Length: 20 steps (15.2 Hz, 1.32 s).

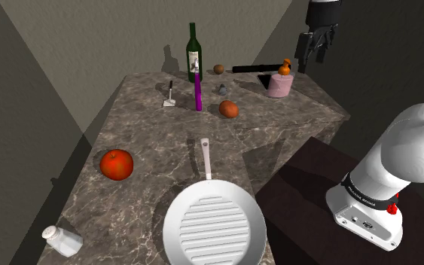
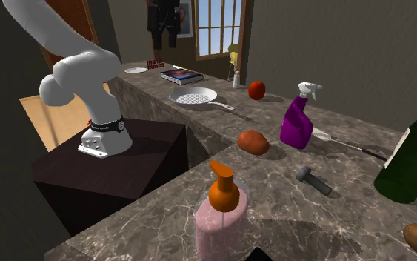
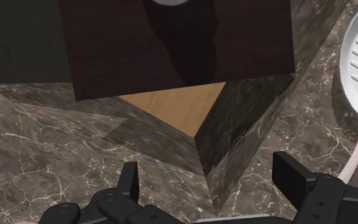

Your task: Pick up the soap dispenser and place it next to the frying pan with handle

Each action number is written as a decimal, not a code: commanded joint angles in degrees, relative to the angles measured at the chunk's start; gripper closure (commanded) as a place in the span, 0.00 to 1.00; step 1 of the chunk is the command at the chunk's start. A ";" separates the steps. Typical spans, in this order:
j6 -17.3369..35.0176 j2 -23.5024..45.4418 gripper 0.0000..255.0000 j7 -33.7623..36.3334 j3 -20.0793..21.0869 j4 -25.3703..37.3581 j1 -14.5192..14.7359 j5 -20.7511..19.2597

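1. While the arm hangs over that end of the counter, the pink soap dispenser with an orange pump top (image 1: pixel 280 81) stands upright on the dark veined marble counter (image 1: pixel 150 203). It sits near the corner at the shoulder view's upper right.
2. The all-black two-finger gripper (image 1: pixel 312 59) hovers above the dispenser and a little to the shoulder view's right, clear of it. In the wrist view its fingers (image 3: pixel 128 184) stand wide apart with nothing between them.
3. Near the dispenser, toward the shoulder view's left, lie a small grey bolt-shaped piece (image 1: pixel 222 89) and a rounded brown potato-like lump (image 1: pixel 228 109).
4. Further that way a purple spray bottle (image 1: pixel 197 90) stands in front of a tall dark green glass wine bottle (image 1: pixel 193 51).
5. The round white frying pan with a ridged base and a long pale handle (image 1: pixel 214 226) lies well apart from the dispenser, at the counter's opposite end. Its handle points toward the bottles.
6. A red tomato (image 1: pixel 117 163) rests to the shoulder view's left of the pan's handle. A small clear shaker with a white cap (image 1: pixel 61 239) stands upright near the counter's edge.
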 commanded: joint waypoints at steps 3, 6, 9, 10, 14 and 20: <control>2.46 2.09 0.00 -2.09 -2.00 0.08 -0.85 -1.47; 6.13 5.69 0.00 -5.14 -4.93 0.74 -2.07 -3.36; 9.70 9.80 0.00 -8.14 -7.78 2.05 -3.16 -4.81; 10.86 11.27 0.00 -9.13 -8.72 2.62 -3.48 -5.19; 15.22 17.60 0.00 -13.15 -12.38 5.64 -4.58 -6.09; 20.69 28.28 0.00 -19.57 -17.44 12.25 -5.93 -5.25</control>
